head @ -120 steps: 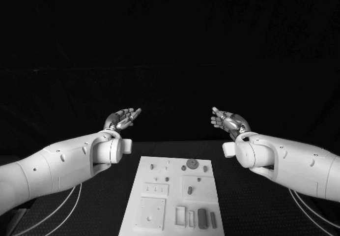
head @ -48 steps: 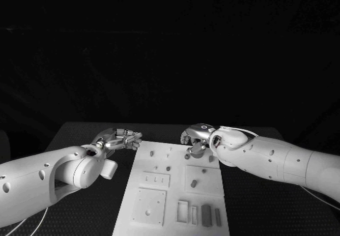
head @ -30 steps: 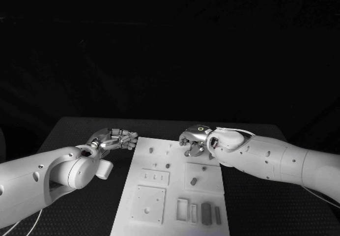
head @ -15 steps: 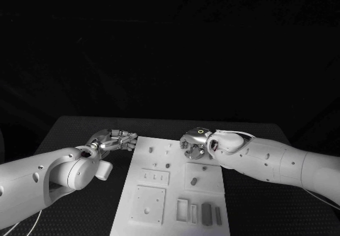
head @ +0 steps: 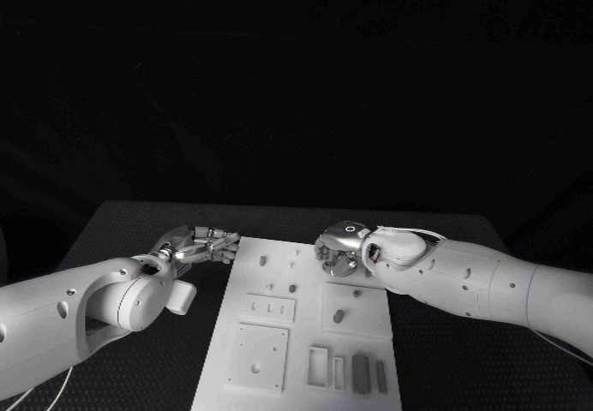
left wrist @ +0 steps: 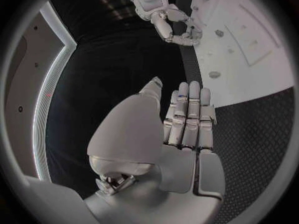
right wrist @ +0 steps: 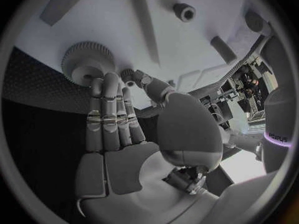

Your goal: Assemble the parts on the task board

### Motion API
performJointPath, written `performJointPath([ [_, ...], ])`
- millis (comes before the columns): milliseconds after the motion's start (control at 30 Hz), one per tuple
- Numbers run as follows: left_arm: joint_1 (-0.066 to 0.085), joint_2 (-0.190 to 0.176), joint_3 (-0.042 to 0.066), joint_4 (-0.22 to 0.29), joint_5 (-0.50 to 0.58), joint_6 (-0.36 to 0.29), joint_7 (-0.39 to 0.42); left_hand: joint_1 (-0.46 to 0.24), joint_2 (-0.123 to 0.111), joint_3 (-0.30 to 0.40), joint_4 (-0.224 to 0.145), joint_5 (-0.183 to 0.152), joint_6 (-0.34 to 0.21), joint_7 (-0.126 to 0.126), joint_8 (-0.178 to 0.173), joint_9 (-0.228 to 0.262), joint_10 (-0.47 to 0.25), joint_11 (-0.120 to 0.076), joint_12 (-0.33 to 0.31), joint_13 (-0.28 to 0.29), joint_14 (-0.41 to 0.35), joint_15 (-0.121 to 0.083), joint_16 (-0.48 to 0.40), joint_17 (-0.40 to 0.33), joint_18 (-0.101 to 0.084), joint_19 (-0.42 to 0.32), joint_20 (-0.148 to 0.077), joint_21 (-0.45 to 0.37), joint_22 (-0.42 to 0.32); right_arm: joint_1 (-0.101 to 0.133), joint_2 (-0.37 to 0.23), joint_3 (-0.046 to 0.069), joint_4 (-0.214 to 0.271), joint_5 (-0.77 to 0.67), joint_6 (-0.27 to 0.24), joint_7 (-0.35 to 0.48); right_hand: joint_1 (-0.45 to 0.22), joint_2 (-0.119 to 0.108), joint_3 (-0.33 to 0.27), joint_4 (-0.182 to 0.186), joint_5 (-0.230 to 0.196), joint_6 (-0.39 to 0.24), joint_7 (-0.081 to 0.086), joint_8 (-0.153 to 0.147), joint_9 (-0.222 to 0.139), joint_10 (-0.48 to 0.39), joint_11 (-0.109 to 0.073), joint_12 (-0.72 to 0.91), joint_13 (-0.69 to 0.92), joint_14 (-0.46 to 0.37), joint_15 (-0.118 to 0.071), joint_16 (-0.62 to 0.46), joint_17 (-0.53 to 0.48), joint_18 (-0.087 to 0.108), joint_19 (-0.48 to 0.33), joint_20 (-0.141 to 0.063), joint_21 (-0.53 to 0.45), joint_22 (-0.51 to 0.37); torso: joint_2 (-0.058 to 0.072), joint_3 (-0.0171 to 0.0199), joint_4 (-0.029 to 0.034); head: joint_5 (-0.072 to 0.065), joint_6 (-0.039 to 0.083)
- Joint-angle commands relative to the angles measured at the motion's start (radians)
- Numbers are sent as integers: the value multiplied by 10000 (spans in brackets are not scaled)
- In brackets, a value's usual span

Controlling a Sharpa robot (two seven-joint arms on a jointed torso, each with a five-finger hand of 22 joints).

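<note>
The right hand (head: 336, 253) is down over the far right corner of the task board (head: 274, 351), at about one o'clock from the board's centre. In the right wrist view its fingers (right wrist: 106, 109) reach onto a round toothed gear (right wrist: 87, 59) that lies on the board beside the edge, the fingertips on the gear's raised hub with the thumb closing in from the side. It looks like a pinch being formed on the small ridged piece beside the gear, but whether that piece is truly gripped I cannot tell.

The left hand (head: 198, 244) hovers off the board's far left edge, at about ten o'clock, over the black table (head: 123, 231). Its fingers (left wrist: 190, 119) lie straight and side by side, holding nothing, probably parked clear of the working side.

The gear is grey, with fine teeth round its rim and a short central boss. Other small pegs (right wrist: 184, 11) and oblong pieces (head: 360, 373) sit across the board, the oblong ones in a row at its near edge.
</note>
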Motion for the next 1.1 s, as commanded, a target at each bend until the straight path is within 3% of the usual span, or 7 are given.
performJointPath([
  [33,5,1,6,-2,-17,178,35,-92,-23,-81,-3,-51,12,23,-61,-14,85,10,-59,-17,49,14,-48,16,191,28,40,70,-10,-146,-32,-90,-7,-278,520,-80,-23,93,-26,-45,-36,150,4,84,64,192,-60,70,91,72,-69,126,81,64,114,-19,133,244,28,-4,-6,0,12],
  [667,-17,20,1,-54,-4,216,4,-90,-22,-86,-4,-58,17,22,-69,-16,94,3,-76,-17,52,15,-61,27,195,26,42,74,-12,-218,-41,-111,5,-510,580,-221,-39,36,-37,-123,-42,270,49,116,214,466,-179,130,437,93,-184,365,307,64,168,-103,451,239,88,-16,-9,-28,20],
  [867,-22,23,0,-51,6,228,2,-89,-20,-87,-5,-62,17,22,-72,-17,96,2,-82,-17,52,15,-66,30,196,25,42,75,-12,-229,-52,-112,96,-682,351,-316,234,35,338,-172,-56,365,52,136,302,633,-256,185,693,162,-257,569,458,64,266,-163,681,244,97,-37,-3,-65,42],
  [1100,-22,13,0,-40,7,211,-1,-85,-18,-87,-6,-64,19,21,-74,-17,100,-2,-87,-17,53,15,-70,33,197,25,42,77,-13,-229,-69,-112,172,-819,-105,-477,453,57,778,-156,-53,465,32,162,408,1060,-434,366,1022,276,-422,954,701,64,459,-298,1079,252,110,-29,-2,-65,64],
])
